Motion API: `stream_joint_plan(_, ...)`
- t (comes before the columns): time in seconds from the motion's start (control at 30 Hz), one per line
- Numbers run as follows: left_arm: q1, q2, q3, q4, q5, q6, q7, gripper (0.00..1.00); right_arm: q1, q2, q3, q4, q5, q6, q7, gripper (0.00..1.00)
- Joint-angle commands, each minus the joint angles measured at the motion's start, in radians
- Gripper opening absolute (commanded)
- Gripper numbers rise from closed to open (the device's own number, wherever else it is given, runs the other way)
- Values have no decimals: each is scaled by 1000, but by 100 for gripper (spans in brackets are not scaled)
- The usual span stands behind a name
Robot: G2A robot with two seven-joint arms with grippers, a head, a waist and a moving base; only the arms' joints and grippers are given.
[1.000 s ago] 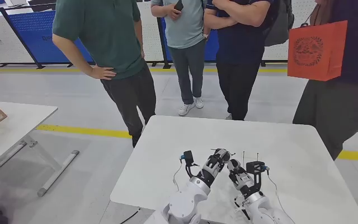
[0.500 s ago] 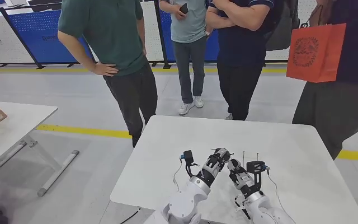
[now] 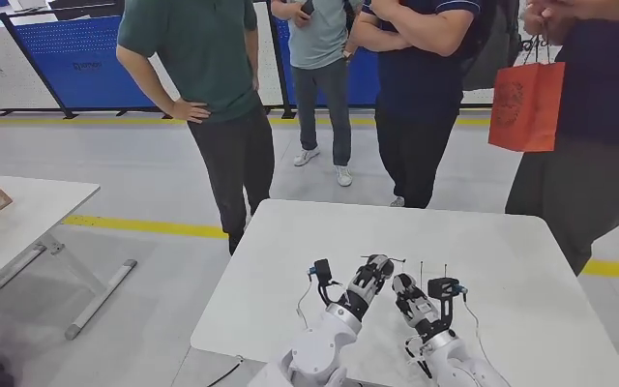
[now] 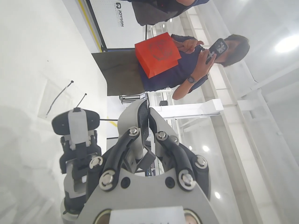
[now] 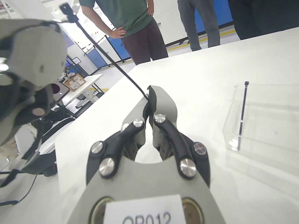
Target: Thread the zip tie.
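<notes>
My right gripper (image 5: 147, 99) is shut on one end of a black zip tie (image 5: 105, 54). The tie rises slantwise past the left gripper's grey housing (image 5: 32, 54), and its square head (image 5: 66, 9) sticks out beyond it. In the left wrist view my left gripper (image 4: 147, 115) is shut, pads together. A thin stretch of the zip tie (image 4: 108, 119) runs from behind one finger across to the right gripper (image 4: 75, 120). From above, the left gripper (image 3: 379, 263) and right gripper (image 3: 398, 283) meet tip to tip over the near part of the white table (image 3: 319, 252).
A clear tray (image 5: 261, 122) lies on the table just beyond the right arm and holds two spare zip ties (image 4: 57, 97) (image 4: 81, 99). The table's near edge and left corner are close to the arms. Several people stand past the far edge.
Both arms keep almost the same pose, and the left one has edged very slightly leftward. The tie stays held.
</notes>
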Motion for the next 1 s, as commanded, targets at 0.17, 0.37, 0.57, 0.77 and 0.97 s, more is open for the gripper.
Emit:
stream_joint_plan(0.17, -21, -3, -21, 39, -30, -6, 36, 0, -53, 11, 57, -47, 30, -38, -45, 100)
stream_joint_plan(0.37, -24, -2, -60, 75, -60, -14, 62, 0, -111, 23, 127, -103, 78, -67, -91, 100)
stream_joint_plan(0.57, -23, 0, -87, 109, -86, -10, 62, 0, -169, 40, 182, -159, 155, -67, -135, 100)
stream_joint_plan(0.77, -23, 1, -90, 140, -94, -9, 55, 0, -209, 57, 220, -187, 246, -67, -192, 100)
stream_joint_plan(0.97, -11, 1, -86, 138, -120, -6, 21, 0, -214, 59, 223, -192, 265, -67, -197, 100)
